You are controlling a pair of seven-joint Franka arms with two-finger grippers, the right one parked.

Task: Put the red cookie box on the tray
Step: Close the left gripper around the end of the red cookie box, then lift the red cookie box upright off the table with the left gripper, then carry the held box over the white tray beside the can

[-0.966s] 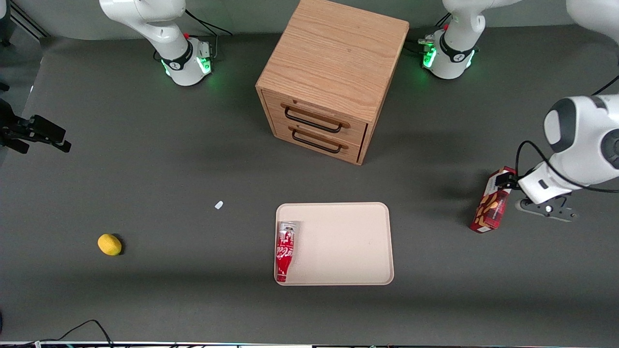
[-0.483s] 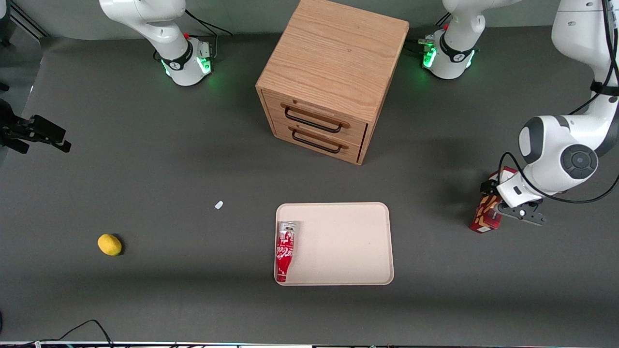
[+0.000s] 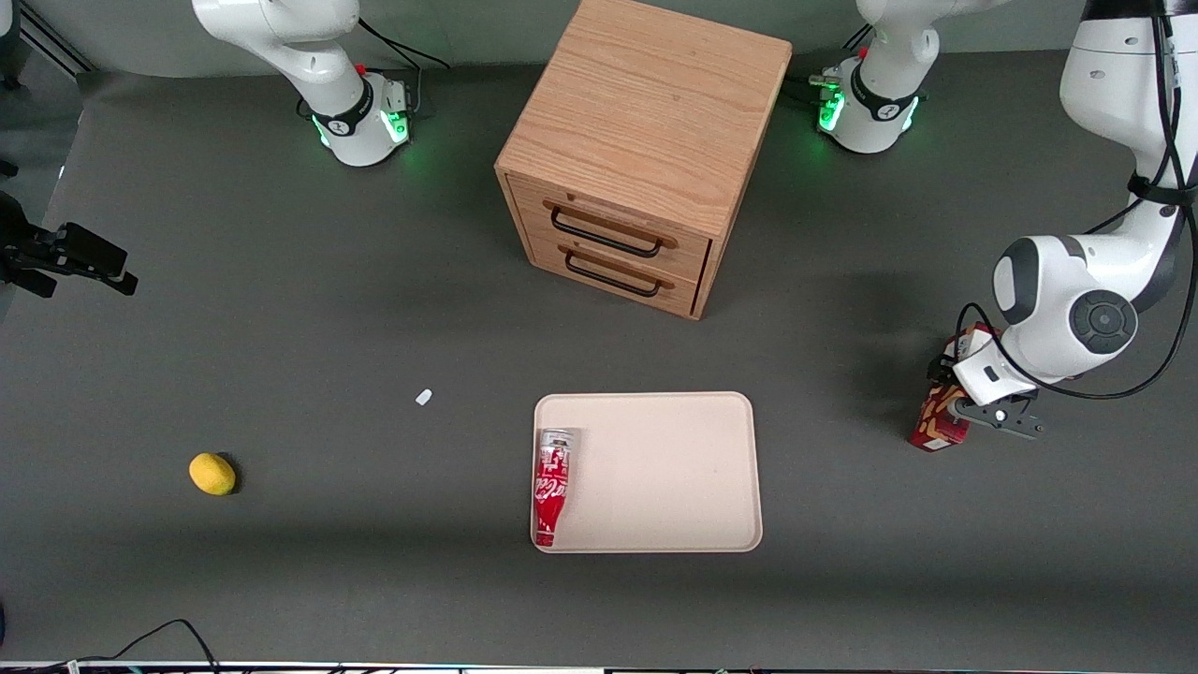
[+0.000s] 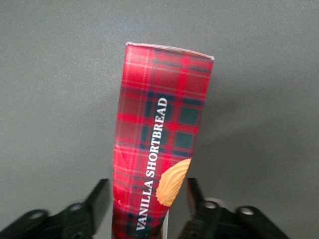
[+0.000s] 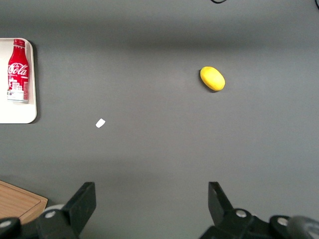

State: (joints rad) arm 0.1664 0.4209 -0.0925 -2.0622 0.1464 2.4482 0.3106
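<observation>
- The tool (image 4: 147, 201) is down over the red cookie box (image 4: 160, 144), fingers spread either side, not yet clamped.
- The box stands on the counter (image 3: 281, 309), well apart from the tray (image 3: 674, 468); grasp, carry and placing remain.

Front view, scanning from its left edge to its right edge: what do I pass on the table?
Lemon → white scrap → Coke bottle, lying in the tray → cookie box, with the tool over it. The wooden drawer cabinet sits farther from the camera, above the tray's span.
</observation>
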